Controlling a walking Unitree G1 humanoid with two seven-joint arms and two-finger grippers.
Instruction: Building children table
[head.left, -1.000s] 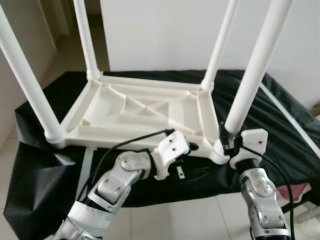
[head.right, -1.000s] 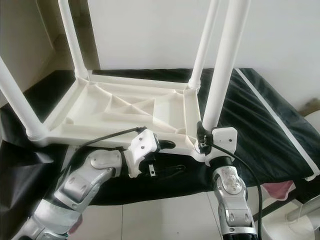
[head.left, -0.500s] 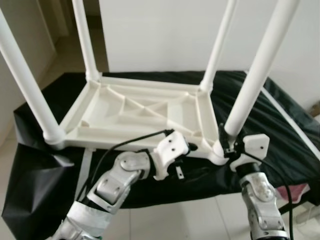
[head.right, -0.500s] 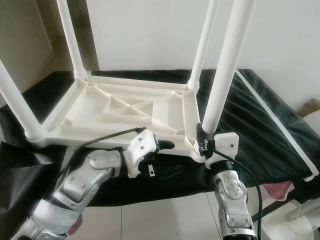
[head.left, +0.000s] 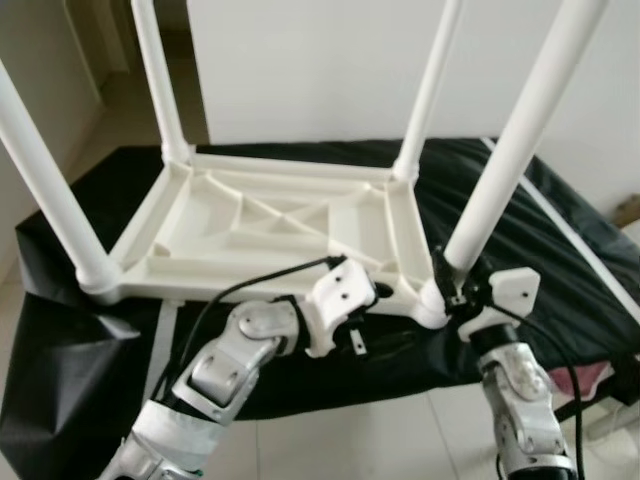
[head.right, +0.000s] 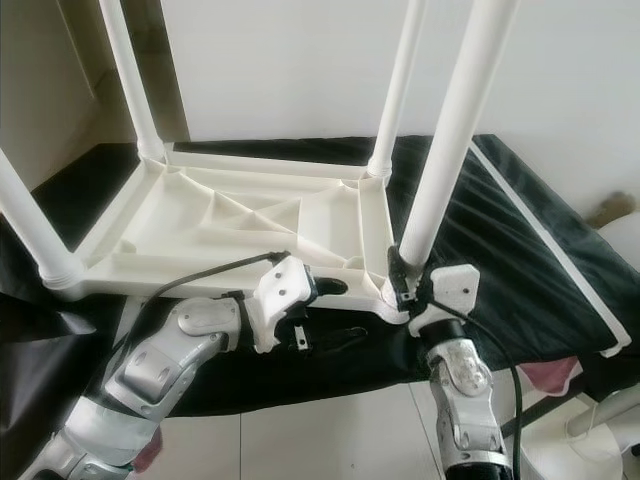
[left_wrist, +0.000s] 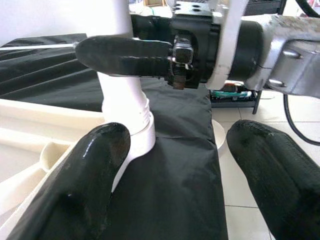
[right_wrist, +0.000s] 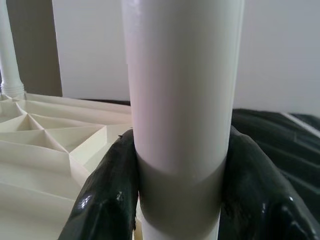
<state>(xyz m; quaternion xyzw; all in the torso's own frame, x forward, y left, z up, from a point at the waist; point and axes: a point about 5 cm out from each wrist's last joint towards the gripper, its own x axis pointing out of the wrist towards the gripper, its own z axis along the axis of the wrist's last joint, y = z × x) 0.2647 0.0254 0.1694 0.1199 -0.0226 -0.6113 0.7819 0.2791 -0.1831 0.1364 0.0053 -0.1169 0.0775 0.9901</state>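
Note:
A white plastic children's table (head.left: 270, 225) lies upside down on a black cloth (head.left: 540, 230). Its legs stick up, one at each corner. My right gripper (head.left: 452, 290) is shut on the near right leg (head.left: 510, 160), just above its socket. In the right wrist view both fingers (right_wrist: 107, 200) press against the leg (right_wrist: 182, 100). My left gripper (head.left: 392, 318) is open at the table's front edge, just left of that corner. The left wrist view shows its fingers (left_wrist: 95, 175) spread wide, with the leg base (left_wrist: 127, 107) beyond them.
The black cloth covers a low platform with a white strip (head.left: 570, 240) along its right side. A white wall (head.left: 320, 60) stands behind it. Pale floor tiles (head.left: 400, 440) lie in front, and something pink (head.left: 600, 375) sits low on the right.
The camera has shifted slightly. The near right leg leans a little further right at its top, with my right gripper still clamped at its base. My left gripper has stayed put.

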